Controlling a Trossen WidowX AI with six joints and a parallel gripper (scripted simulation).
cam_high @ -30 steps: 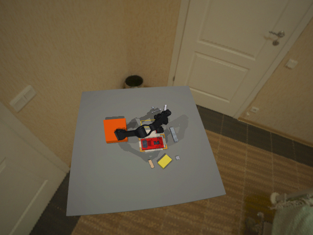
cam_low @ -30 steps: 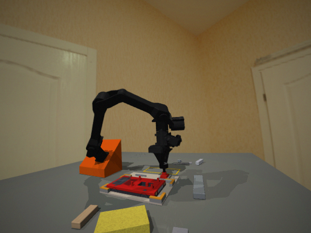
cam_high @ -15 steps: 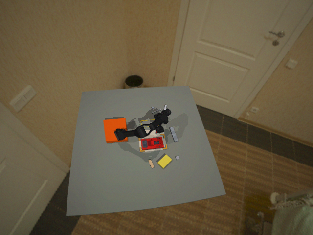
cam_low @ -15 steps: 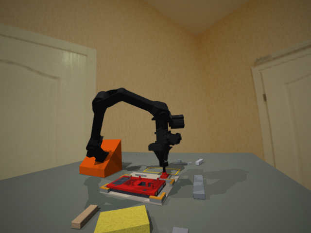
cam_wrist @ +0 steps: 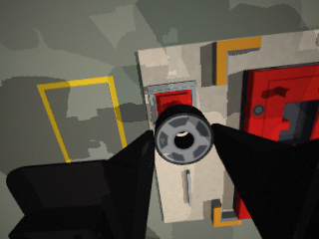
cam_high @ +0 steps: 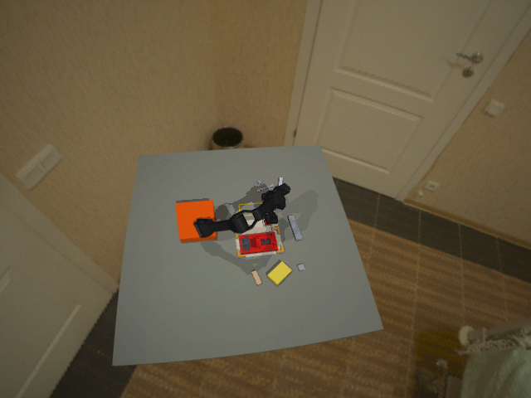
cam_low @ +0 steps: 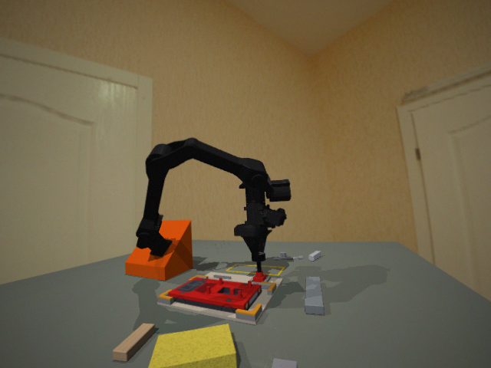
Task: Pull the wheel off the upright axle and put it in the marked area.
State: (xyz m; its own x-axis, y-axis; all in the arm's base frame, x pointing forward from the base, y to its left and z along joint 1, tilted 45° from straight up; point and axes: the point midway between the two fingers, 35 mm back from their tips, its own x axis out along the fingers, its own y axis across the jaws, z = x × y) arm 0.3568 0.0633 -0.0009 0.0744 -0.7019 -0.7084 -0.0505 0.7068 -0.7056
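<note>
gripper (cam_wrist: pixel 183 141): we see its jaws clamped on the wheel (cam_wrist: pixel 182 138) | wheel: bore axis vertical, hub face up toward wrist camera | position: above red axle block (cam_wrist: pixel 173 101), yellow-marked area (cam_wrist: pixel 80 117) beside

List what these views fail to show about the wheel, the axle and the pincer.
- Axle: hidden in the wrist view behind the wheel.
- Wheel clearance above the red mount: too small in the exterior view.
- Pincer fingertips: hidden by the arm in the top view.
</note>
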